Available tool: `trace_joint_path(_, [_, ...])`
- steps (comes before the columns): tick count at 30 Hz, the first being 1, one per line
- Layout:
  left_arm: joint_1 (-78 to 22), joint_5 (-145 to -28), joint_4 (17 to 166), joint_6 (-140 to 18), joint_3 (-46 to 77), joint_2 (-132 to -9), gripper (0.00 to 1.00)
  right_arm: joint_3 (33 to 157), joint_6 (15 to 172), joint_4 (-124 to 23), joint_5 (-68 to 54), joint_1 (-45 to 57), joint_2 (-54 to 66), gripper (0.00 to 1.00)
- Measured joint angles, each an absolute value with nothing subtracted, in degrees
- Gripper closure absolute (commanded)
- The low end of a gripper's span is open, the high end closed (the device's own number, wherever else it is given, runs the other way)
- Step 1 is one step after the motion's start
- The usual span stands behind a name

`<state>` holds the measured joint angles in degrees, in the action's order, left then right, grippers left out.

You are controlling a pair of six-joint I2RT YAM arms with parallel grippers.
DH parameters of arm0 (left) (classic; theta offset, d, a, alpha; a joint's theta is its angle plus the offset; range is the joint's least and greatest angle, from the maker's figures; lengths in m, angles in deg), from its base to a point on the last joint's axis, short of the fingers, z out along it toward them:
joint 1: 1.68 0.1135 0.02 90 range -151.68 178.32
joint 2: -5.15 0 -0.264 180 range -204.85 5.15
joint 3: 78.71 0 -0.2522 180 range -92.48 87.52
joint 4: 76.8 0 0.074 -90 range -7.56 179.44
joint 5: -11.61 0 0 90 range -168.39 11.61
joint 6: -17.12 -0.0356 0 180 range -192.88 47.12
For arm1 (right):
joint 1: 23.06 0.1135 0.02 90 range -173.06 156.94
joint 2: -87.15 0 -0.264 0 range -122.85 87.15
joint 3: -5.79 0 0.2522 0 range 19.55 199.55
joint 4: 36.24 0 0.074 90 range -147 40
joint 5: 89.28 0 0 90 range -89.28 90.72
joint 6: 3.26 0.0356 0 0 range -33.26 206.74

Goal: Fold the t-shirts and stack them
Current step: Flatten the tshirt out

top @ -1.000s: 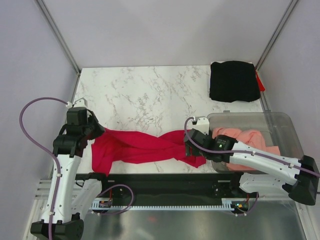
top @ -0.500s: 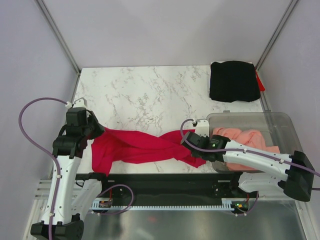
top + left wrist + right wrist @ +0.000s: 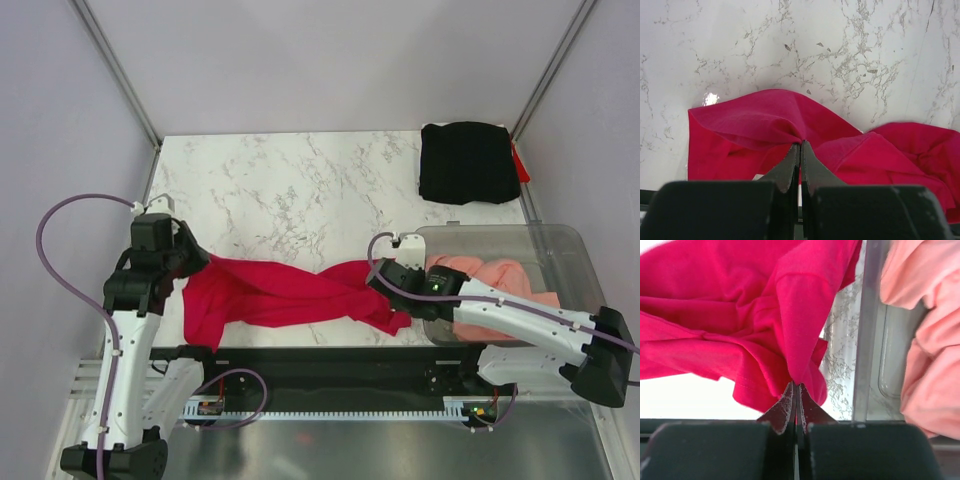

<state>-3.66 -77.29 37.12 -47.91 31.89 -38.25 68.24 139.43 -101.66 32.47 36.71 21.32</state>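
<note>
Top external view has the red shirt strung out like a twisted rope along the 6 o'clock edge of the table. The left gripper is pinched tight on a fold at its 9 o'clock end, and the right gripper is clamped on a hanging bunch at the 3 o'clock end, just beside the bin. The black shirt sits folded at 1 o'clock, and the pink shirt is crumpled in the bin. My read: this is the spread-it-flat step before folding. I'd lift both ends together, pull gently toward 9 and 3 to undo the twist in the middle, then lay it down toward 12 where there's room. I can't tell whether either pinch is on a real corner, so check that before tugging, and keep the cloth off the bin wall.
</note>
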Motion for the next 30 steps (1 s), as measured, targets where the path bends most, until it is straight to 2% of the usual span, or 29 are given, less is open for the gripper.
trace_joint_path(4, [-3.66, -77.64, 34.74, -47.89, 25.77, -39.78, 0.98, 76.61, 138.23, -105.66, 33.5, 36.69, 22.83, 1.0])
trace_joint_path(14, [-3.66, -78.95, 32.88, -46.12, -4.66, -43.19, 0.98, 110.99, 126.99, -105.39, 33.91, 36.67, 30.29, 1.0])
trace_joint_path(19, [-3.66, -77.81, 31.66, -45.48, -16.85, -43.08, 0.98, 123.49, 121.07, -103.4, 31.03, 36.67, 32.67, 1.0])
trace_joint_path(23, [-3.68, -73.88, 31.77, -45.51, -23.59, -40.96, 0.98, 124.89, 117.33, -99.29, 25.17, 36.67, 37.76, 1.0])
trace_joint_path(30, [-4.91, -69.77, 39.09, -46.42, -22.73, -29.09, 0.98, 123.32, 113.11, -90.92, 12.49, 35.62, 47.51, 1.0])
